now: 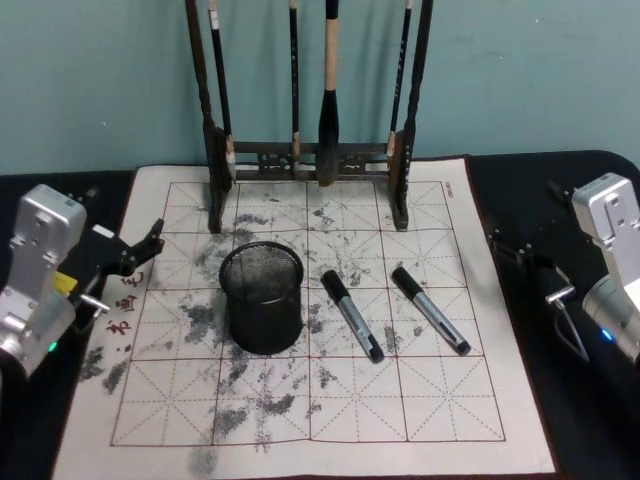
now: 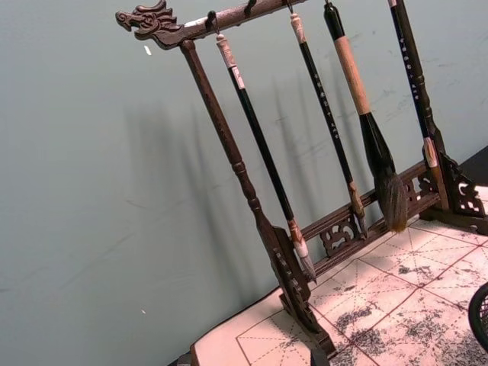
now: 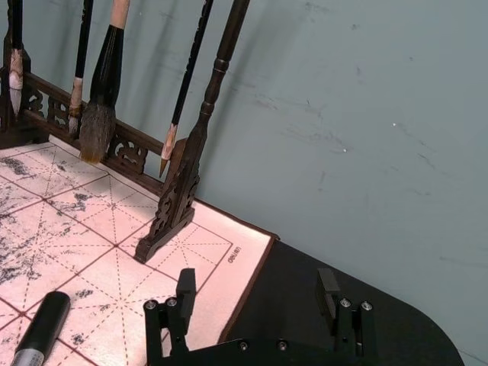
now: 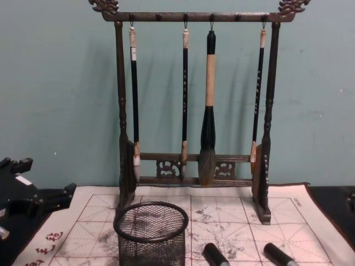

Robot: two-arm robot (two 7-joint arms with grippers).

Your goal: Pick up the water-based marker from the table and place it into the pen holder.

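I have both arms out at the edges of the dark counter (image 1: 585,440), neither touching anything. The left gripper (image 1: 140,250) hangs over the left border of the ink-stained grid mat (image 1: 300,410), its fingers apart and empty, well to the left of the pen holder (image 1: 262,298). The right gripper (image 3: 257,290) sits just off the mat's right edge. Its own wrist view shows me the 2 fingers spread wide with nothing between them, which the head view does not make plain.

The pen holder stands upright on the mat, left of centre. From the head view I can look down into it, and I see mesh and nothing standing in it. Just to its right lie 2 black-and-grey markers, both flat, roughly parallel and slanted, black caps toward the back. The left marker (image 1: 352,315) is near the holder without touching. The right marker (image 1: 430,309) lies apart from it, closer to the right arm. I cannot tell which one is water-based.

The chest view cuts the markers down to their 2 cap ends but gives me the whole wooden brush rack (image 4: 194,111) behind the holder, with 4 brushes hanging from its top bar. The left wrist view adds the carved dragon head (image 2: 145,19) on that bar.
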